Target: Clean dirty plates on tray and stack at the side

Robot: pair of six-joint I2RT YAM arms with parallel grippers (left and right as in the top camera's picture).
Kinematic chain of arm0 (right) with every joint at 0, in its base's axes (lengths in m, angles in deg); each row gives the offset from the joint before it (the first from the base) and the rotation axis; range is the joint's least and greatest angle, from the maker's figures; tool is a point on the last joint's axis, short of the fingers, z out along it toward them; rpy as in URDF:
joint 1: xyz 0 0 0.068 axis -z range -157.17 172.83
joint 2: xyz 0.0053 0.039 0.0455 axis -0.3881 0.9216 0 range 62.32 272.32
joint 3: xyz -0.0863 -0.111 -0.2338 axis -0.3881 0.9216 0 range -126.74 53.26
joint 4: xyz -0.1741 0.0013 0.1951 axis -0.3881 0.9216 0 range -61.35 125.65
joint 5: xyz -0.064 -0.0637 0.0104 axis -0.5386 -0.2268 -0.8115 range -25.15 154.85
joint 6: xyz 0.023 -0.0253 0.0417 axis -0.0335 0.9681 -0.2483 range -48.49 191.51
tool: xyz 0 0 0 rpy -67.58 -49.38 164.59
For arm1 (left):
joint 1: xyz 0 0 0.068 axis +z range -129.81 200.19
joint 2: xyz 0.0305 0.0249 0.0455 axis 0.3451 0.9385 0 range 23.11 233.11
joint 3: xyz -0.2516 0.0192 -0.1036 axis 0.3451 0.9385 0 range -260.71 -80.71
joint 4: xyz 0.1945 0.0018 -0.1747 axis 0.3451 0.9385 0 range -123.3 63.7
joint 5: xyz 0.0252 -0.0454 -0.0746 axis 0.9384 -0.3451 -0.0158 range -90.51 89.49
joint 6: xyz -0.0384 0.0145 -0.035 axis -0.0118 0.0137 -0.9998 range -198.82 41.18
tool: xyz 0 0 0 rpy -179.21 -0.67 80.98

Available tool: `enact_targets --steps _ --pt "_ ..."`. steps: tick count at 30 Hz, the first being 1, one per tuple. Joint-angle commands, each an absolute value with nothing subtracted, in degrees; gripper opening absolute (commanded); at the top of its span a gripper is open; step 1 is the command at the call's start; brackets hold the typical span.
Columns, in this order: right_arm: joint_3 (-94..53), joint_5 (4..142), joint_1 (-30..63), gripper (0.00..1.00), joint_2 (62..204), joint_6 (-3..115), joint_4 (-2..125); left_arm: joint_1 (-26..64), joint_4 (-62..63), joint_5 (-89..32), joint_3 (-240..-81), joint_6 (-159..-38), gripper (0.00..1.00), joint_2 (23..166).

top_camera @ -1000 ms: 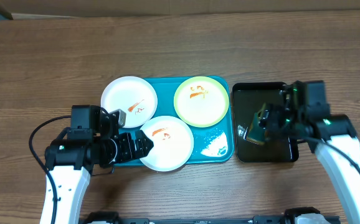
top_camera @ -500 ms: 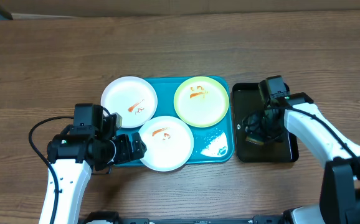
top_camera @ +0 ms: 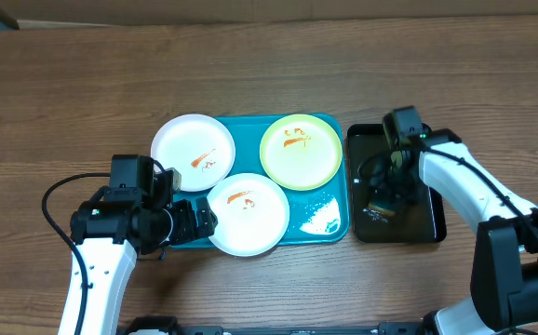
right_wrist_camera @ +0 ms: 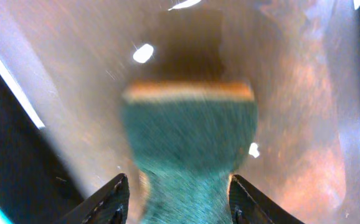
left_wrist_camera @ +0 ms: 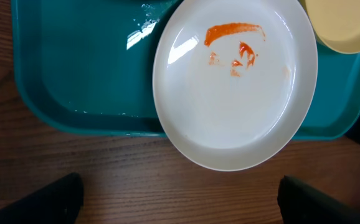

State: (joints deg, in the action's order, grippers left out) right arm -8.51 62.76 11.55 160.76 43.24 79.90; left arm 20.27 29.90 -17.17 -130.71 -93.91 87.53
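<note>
The teal tray (top_camera: 247,152) holds three plates with orange-red smears: a white plate (top_camera: 191,146) overhanging its left rim, a lime-green rimmed plate (top_camera: 301,152) at the back right, and a white plate (top_camera: 248,214) overhanging the front rim. My left gripper (top_camera: 202,221) is open, just left of the front white plate (left_wrist_camera: 236,93), not touching it. In the left wrist view its fingers (left_wrist_camera: 180,202) are wide apart over bare wood. My right gripper (top_camera: 384,197) is down in the black tray, part open around a green sponge (right_wrist_camera: 189,140) with a yellow layer.
The black tray (top_camera: 367,140) stands right of the teal tray, almost touching it. Water glints on the teal tray's front right corner (top_camera: 320,219). Wooden table (top_camera: 83,102) lies all around.
My right arm swung in and came down to the sponge in the black tray. My left gripper drew back slightly left, off the front white plate's edge.
</note>
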Motion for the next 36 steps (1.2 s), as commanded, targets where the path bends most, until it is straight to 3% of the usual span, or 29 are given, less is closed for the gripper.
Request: enact_targets --steps 1,16,18,23,27,36 --pt "-11.3 60.2 11.4 0.55 160.5 43.2 80.0 20.2 29.7 -16.6 -131.9 -94.3 1.00 87.7" --pt "-4.5 62.3 11.3 0.54 160.5 42.8 75.9 20.2 29.7 -16.6 -131.9 -94.3 1.00 87.7" --pt "-4.5 62.4 11.3 0.49 160.5 42.7 75.9 20.2 29.7 -16.6 -131.9 -94.3 1.00 87.7" --pt "-2.7 62.3 11.3 0.20 160.5 42.7 75.7 20.2 29.7 -16.6 -131.9 -94.3 1.00 87.7" --pt "-1.7 62.3 11.3 0.04 160.5 42.7 75.5 20.2 29.7 -16.6 -131.9 -94.3 1.00 87.7" --pt "-4.1 62.0 11.3 0.04 160.3 43.9 77.3 20.2 29.7 -16.6 -131.9 -94.3 1.00 87.7"
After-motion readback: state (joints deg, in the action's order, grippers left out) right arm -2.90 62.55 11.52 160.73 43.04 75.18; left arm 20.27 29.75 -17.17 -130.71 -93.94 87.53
